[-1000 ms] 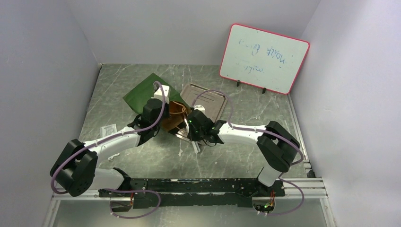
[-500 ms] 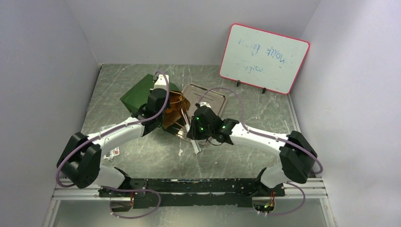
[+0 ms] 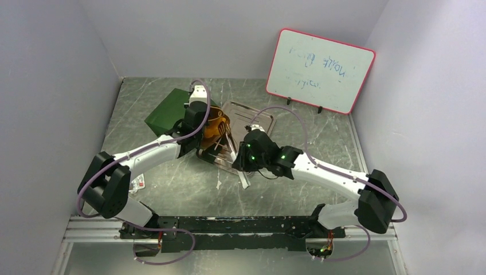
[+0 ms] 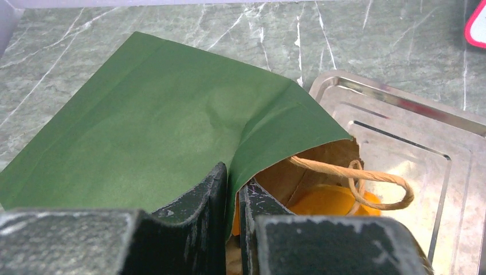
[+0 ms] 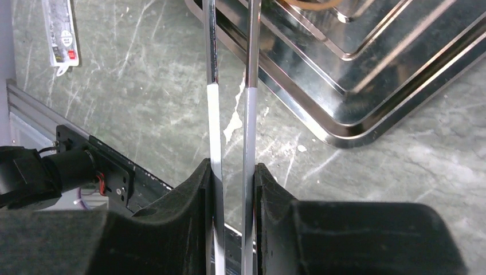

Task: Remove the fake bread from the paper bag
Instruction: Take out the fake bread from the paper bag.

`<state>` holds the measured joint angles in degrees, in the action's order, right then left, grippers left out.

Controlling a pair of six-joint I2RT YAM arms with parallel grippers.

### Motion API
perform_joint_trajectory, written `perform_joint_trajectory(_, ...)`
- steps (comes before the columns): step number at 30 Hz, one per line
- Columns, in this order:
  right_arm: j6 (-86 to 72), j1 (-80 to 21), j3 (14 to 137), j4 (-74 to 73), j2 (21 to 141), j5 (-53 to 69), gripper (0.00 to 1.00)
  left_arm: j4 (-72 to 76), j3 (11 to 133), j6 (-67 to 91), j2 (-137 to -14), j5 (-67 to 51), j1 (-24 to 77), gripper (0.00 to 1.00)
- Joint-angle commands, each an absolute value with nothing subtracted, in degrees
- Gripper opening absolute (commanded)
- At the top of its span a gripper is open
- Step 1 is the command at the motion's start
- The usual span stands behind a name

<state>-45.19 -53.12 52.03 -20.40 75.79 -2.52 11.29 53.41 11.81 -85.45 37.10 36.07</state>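
The dark green paper bag (image 3: 166,112) (image 4: 160,126) lies on its side, its brown mouth over the near corner of a steel tray (image 3: 261,119) (image 4: 401,109). My left gripper (image 3: 202,127) (image 4: 232,177) is shut on the bag's upper rim, one finger inside and one outside. Inside the mouth shows the orange fake bread (image 4: 324,200) (image 3: 216,127), behind a twisted handle (image 4: 355,172). My right gripper (image 3: 247,157) (image 5: 232,172) is shut on metal tongs (image 5: 209,57) (image 3: 229,146). Their two arms stand slightly apart and reach over the tray's edge (image 5: 344,114) toward the bag mouth; the tips are at the mouth.
A red-framed whiteboard (image 3: 319,70) stands at the back right. A small white packet (image 3: 136,183) (image 5: 60,34) lies on the marble table at the left. The black mounting rail (image 3: 229,226) runs along the near edge. Grey walls close in both sides.
My left gripper has carried the bag's rim toward the back, and the bag has shifted with it. The right arm has risen with the tongs.
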Motion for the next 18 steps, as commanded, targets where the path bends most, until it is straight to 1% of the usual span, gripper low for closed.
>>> perform_joint_trajectory(1,-46.2,-52.9,51.3,-23.2,70.9,-5.2,0.0,11.0,55.7,11.2,-85.6,38.7,34.9,0.07)
perform_joint_trajectory(6,-46.9,-52.9,51.9,-26.4,67.2,-8.5,0.0,10.7,54.5,10.3,-84.3,37.8,32.6,0.07)
perform_joint_trajectory(18,-49.7,-52.9,54.5,-31.5,62.4,-13.0,0.0,10.5,51.7,9.8,-83.1,35.3,26.9,0.07)
